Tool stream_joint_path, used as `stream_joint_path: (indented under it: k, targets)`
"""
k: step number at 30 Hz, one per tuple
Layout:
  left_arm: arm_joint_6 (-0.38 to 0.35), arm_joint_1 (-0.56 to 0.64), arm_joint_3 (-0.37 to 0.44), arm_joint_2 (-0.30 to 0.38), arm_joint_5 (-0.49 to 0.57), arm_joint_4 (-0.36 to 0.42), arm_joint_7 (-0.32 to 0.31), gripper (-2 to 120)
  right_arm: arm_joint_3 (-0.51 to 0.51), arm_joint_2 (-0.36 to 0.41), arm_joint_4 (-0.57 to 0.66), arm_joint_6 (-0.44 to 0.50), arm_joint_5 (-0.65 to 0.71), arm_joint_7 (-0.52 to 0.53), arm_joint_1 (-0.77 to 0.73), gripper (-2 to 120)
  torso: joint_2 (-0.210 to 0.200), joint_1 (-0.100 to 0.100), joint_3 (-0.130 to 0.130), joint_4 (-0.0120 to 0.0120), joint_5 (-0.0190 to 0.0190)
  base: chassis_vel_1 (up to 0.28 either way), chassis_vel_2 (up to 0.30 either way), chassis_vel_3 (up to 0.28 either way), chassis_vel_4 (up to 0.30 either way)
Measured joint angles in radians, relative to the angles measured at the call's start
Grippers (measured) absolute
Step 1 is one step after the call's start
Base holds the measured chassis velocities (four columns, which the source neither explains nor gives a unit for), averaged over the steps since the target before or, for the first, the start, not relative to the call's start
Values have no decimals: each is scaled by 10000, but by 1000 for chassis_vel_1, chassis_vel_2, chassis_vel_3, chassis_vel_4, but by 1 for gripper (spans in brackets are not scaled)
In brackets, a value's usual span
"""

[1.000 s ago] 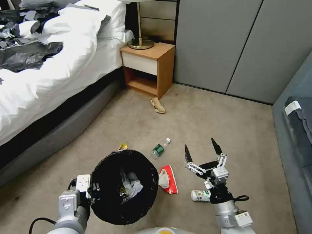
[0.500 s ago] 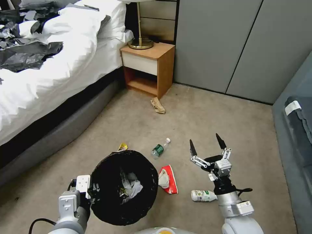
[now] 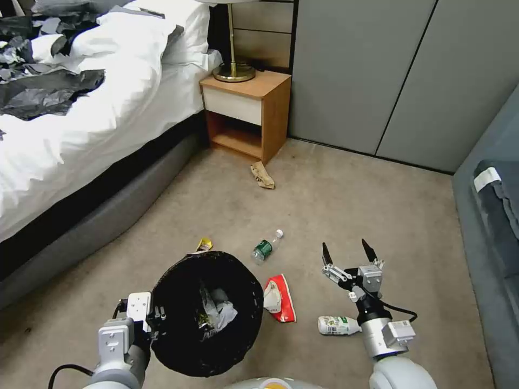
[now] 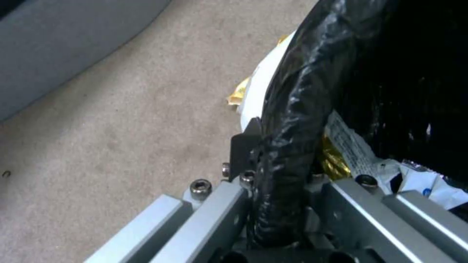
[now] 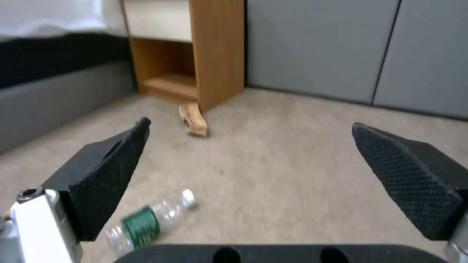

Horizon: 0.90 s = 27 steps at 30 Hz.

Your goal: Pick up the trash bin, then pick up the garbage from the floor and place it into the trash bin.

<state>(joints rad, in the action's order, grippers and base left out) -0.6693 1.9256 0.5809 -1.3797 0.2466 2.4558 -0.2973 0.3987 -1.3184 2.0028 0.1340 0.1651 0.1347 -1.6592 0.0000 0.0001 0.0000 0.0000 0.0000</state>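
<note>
Left hand (image 3: pixel 157 319) clamps the trash bin (image 3: pixel 178 346) rim at near left; right hand (image 3: pixel 348 253) wide open, empty — two bottles (image 3: pixel 267 248), one red-white packet (image 3: pixel 281 298), one brown paper bag (image 3: pixel 263 176), one yellow wrapper (image 3: pixel 204 244) on the floor (image 3: pixel 324 205).

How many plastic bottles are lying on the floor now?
2. A clear bottle with a green label lies ahead of the trash bin. A white bottle lies beside the right arm. The bin may hide others.
</note>
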Motion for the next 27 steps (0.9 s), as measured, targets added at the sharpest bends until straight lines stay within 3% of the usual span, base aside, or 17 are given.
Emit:
stream_joint_path:
  k: [9, 20, 23, 27]
  targets:
    - [2, -47, -28, 13, -3, -47, 0, 0, 31, 30, -544, -1085, 214, 335, 204, 100, 0, 0, 0, 0, 0, 0, 0, 0, 0]
    - [3, -115, -30, 58, 36, -123, -9, 0, 51, 23, -1109, -1764, 594, 517, 350, 100, 0, -1, 0, 0, 0, 0, 0, 0, 0]
    - [3, -140, -46, 67, 44, -155, -17, 0, 64, 24, -1265, -2554, 1497, 629, 473, 100, 0, 0, 0, 0, 0, 0, 0, 0, 0]
    - [3, -141, -23, 84, 49, -163, -17, 0, 126, 103, -1327, -2753, 1614, 510, 455, 100, 0, 0, 0, 0, 0, 0, 0, 0, 0]
